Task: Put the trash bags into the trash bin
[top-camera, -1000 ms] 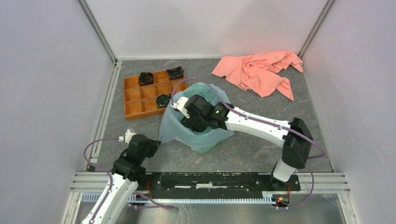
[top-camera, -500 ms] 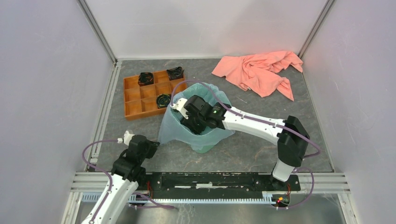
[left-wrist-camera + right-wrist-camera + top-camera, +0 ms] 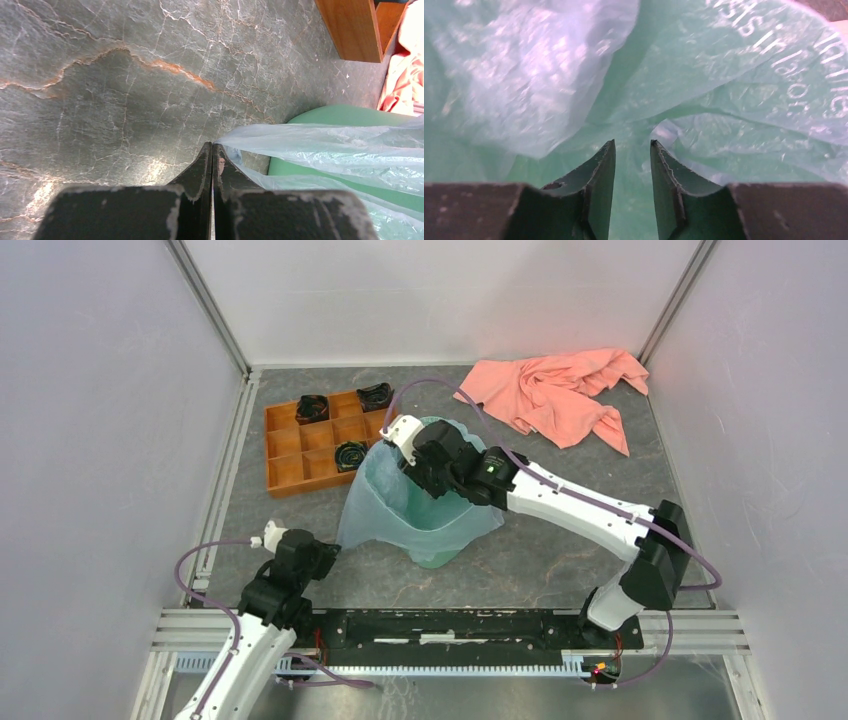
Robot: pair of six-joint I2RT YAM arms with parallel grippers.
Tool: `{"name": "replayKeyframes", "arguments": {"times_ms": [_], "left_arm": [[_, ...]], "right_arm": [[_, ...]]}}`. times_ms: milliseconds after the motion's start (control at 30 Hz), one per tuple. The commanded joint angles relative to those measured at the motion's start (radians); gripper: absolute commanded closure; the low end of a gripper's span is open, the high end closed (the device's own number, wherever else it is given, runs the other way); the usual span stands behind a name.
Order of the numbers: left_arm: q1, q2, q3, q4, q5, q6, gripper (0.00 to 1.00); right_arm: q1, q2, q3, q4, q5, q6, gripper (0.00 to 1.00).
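The pale blue trash bag (image 3: 385, 508) is draped over and into the mint-green trash bin (image 3: 438, 558) at the table's middle. My left gripper (image 3: 330, 552) is shut on the bag's near-left corner, low by the table; in the left wrist view the film (image 3: 325, 145) stretches from the shut fingertips (image 3: 212, 146) toward the bin (image 3: 345, 116). My right gripper (image 3: 430, 480) is over the bin's far side, pointing down into the bag. In the right wrist view it (image 3: 633, 144) is open a little, with only bag film (image 3: 724, 90) in front of it.
An orange compartment tray (image 3: 285, 445) with black items lies left of the bin, close to the right wrist. A salmon-pink cloth (image 3: 555, 390) lies at the back right. Enclosure walls stand on three sides.
My right gripper has risen from deep in the bin and moved toward its far rim. The bag's left side now hangs smoother. The left arm has not moved.
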Motion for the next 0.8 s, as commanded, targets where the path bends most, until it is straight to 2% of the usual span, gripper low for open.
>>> {"name": "replayKeyframes", "arguments": {"times_ms": [0,133,233,367,467,500,600,767], "left_arm": [[0.004,-0.001,0.027,-0.055,-0.048,-0.037,0.98],[0.004,-0.009,0.022,-0.056,-0.004,-0.035,0.98],[0.003,-0.039,0.01,-0.076,0.01,-0.055,0.98],[0.003,-0.053,0.027,-0.079,-0.011,-0.072,0.98],[0.004,-0.014,0.061,-0.064,-0.046,-0.044,0.98],[0.003,-0.002,0.064,-0.059,-0.052,-0.038,0.98],[0.003,0.038,0.063,-0.04,-0.058,-0.05,0.98],[0.003,0.08,0.06,0.027,-0.064,-0.003,0.98]], "right_arm": [[-0.013,0.036,-0.05,0.192,0.012,0.035,0.65],[-0.014,0.061,-0.157,0.363,0.014,0.077,0.68],[-0.016,0.091,-0.176,0.423,0.037,0.062,0.69],[-0.02,0.157,-0.016,0.291,0.099,-0.009,0.69],[-0.019,0.115,-0.027,0.265,0.057,-0.019,0.68],[-0.02,0.083,-0.041,0.259,0.039,-0.017,0.66],[-0.019,-0.005,-0.067,0.214,-0.013,0.005,0.51],[-0.017,-0.097,-0.216,0.244,-0.185,-0.002,0.39]]}}
